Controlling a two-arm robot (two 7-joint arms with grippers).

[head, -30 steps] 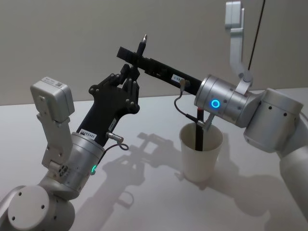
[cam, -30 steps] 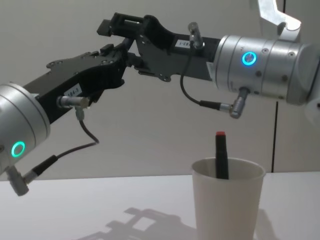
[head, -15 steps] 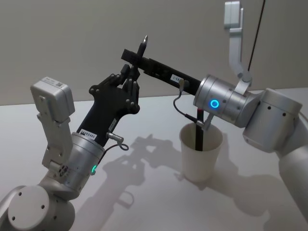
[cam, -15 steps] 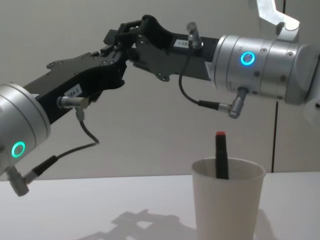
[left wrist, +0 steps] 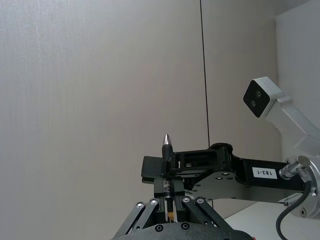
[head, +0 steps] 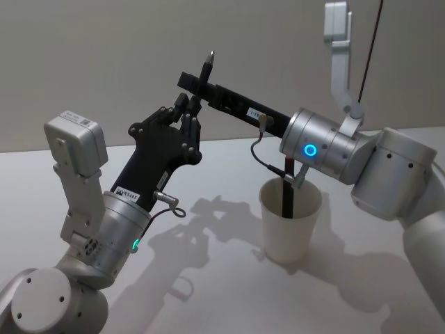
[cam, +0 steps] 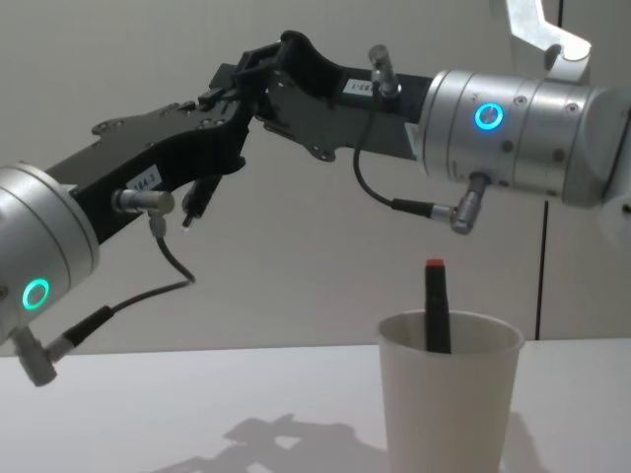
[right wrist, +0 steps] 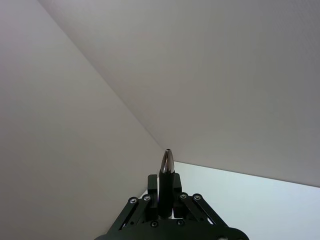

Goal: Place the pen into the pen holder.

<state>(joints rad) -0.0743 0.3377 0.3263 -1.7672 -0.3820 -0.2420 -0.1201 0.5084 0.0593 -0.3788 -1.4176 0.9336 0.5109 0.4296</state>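
Gripping the pen (head: 207,64) with the right claw (head: 196,81), high above the surface (head: 208,292) and off to the left of the pen holder (head: 278,240). Holding it nearly upright, silver tip on top, clamped across the barrel a little below that tip. Same hold in the right wrist view, with the dark barrel standing between the two black fingers (right wrist: 152,187). Reaching in leftward from the right side of the head view, with the silver forearm and its blue ring light passing above the pen holder.

Just beneath, angled up from the lower left: the left claw (head: 189,111), close under the right claw. In the left wrist view, the pen's lower barrel running down into the left claw's black linkage. Still clamped there, not let go.

Farther out, standing upright on the surface, below the right forearm and well below the held pen: the pen holder, white, tapered, with a rolled rim. Inside it a second pen (cam: 435,307), black with a red top, leaning against the inner wall and poking up above the rim. Around it on the pale surface, the shadows of both arms.
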